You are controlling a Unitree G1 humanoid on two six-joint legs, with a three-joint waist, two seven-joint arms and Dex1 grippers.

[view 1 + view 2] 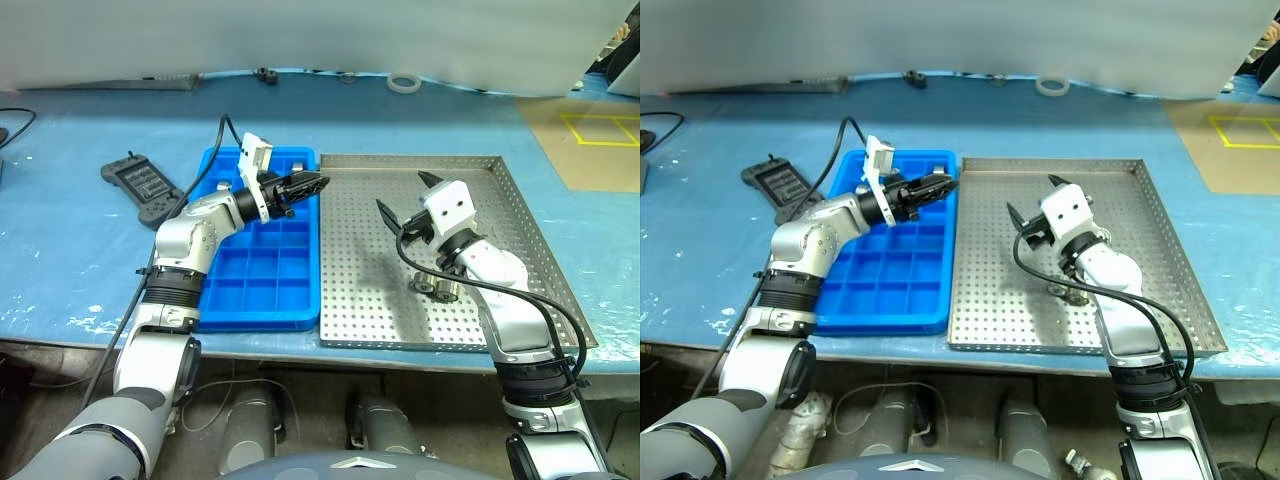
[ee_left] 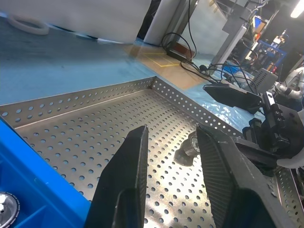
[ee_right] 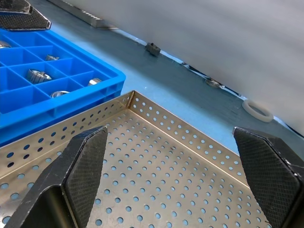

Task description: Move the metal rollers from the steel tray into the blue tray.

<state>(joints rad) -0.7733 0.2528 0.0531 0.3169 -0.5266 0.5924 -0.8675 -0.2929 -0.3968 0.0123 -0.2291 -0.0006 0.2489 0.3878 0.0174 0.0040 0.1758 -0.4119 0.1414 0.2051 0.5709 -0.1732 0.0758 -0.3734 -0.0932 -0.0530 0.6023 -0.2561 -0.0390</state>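
Observation:
The steel tray [image 1: 370, 280] lies right of the blue tray [image 1: 255, 290] on the blue table. A few metal rollers [image 1: 435, 287] sit together on the steel tray, near its front and under my right forearm. Several more rollers [image 3: 38, 74] rest in far compartments of the blue tray. My left gripper [image 1: 310, 185] hovers over the blue tray's right edge and points toward the steel tray; its fingers [image 2: 128, 175] are apart with nothing between them. My right gripper [image 1: 405, 195] hangs above the middle of the steel tray, wide open and empty, beyond the rollers.
A dark grey handheld controller [image 1: 145, 185] lies left of the blue tray. A white tape ring [image 1: 404, 83] and a small black part [image 1: 265, 74] rest near the table's far edge. A brown surface with yellow markings [image 1: 600, 130] is at the far right.

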